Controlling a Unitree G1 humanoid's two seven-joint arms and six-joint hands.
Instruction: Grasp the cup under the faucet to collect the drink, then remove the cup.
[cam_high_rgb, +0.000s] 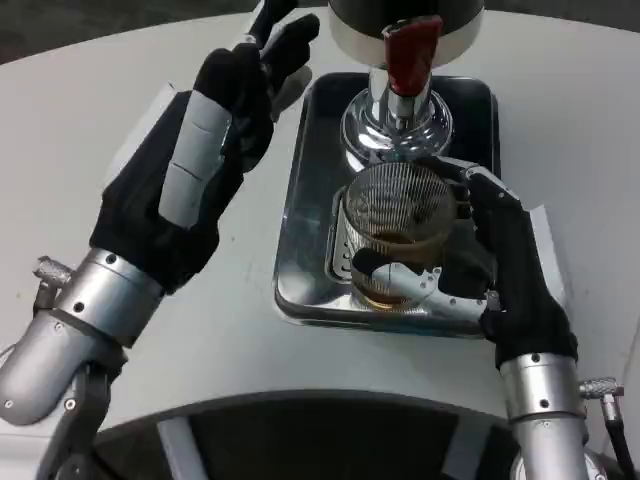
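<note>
Drinks station: dispenser (405, 30) over steel tray (310, 200)

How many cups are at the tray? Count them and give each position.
1. The ribbed glass cup is in the air above the metal tray near the red-handled faucet, gripped by the right hand. None other visible.

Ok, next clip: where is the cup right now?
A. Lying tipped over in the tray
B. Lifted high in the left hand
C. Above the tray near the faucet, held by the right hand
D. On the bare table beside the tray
C: the cup is held up above the tray near the faucet, with the right hand wrapped around it; the left hand is raised off to the side, holding nothing.
</note>
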